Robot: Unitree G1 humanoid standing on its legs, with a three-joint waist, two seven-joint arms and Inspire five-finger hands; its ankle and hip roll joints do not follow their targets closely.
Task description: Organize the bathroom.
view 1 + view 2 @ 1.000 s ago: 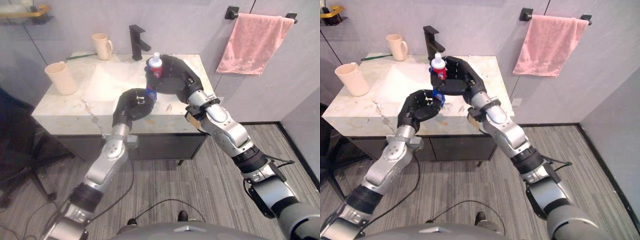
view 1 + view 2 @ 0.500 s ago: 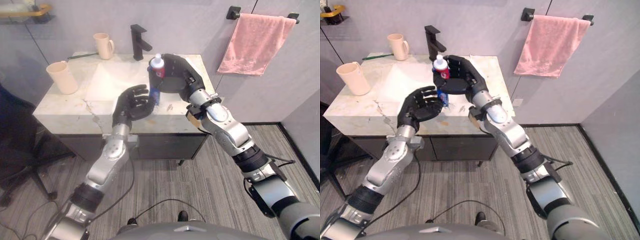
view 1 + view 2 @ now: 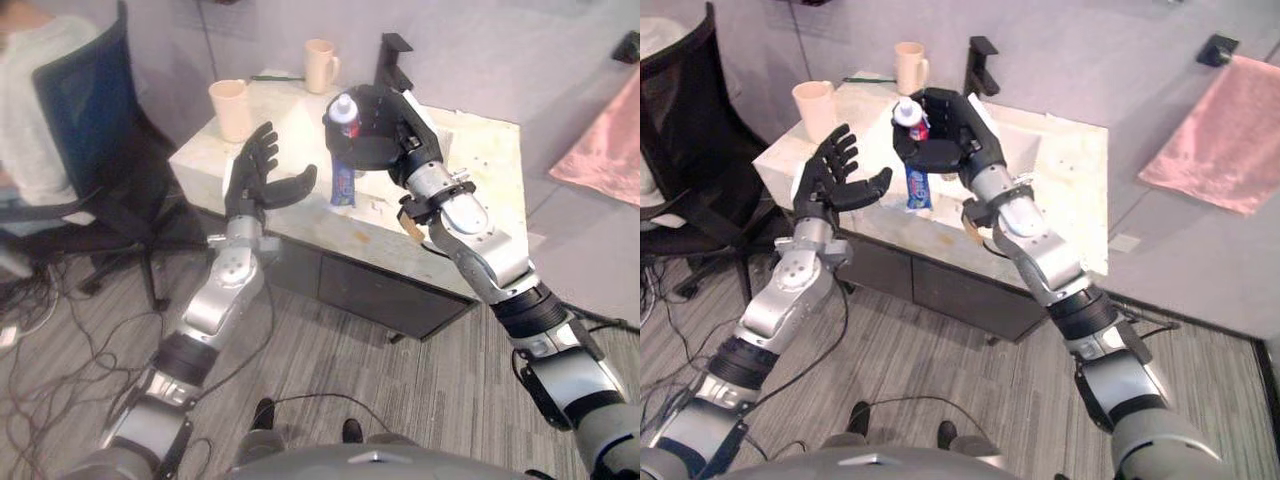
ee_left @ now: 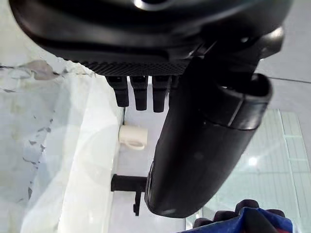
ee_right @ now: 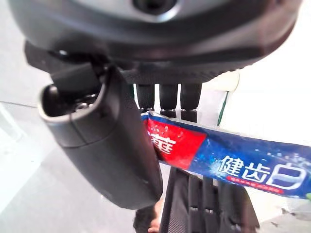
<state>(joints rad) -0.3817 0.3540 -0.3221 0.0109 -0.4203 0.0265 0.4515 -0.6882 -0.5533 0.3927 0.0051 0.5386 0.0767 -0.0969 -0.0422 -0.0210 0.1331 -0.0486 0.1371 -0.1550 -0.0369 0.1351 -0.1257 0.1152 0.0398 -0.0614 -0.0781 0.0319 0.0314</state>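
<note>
A toothpaste tube, white cap up with a red and blue body, hangs upright over the front of the marble counter. My right hand is shut on its upper part, thumb on one side and fingers on the other; the right wrist view shows the tube pinched this way. My left hand stands open, fingers spread and pointing up, a short way left of the tube and apart from it. Its straight fingers show in the left wrist view.
Two beige cups stand on the counter's left side, a green toothbrush between them. A black faucet rises behind the sink. An office chair with a seated person is at left, a pink towel at right.
The camera has swung left, bringing the chair and person into view. My left hand let go of the tube's lower end, opened and drew away to the left. The right hand kept its hold.
</note>
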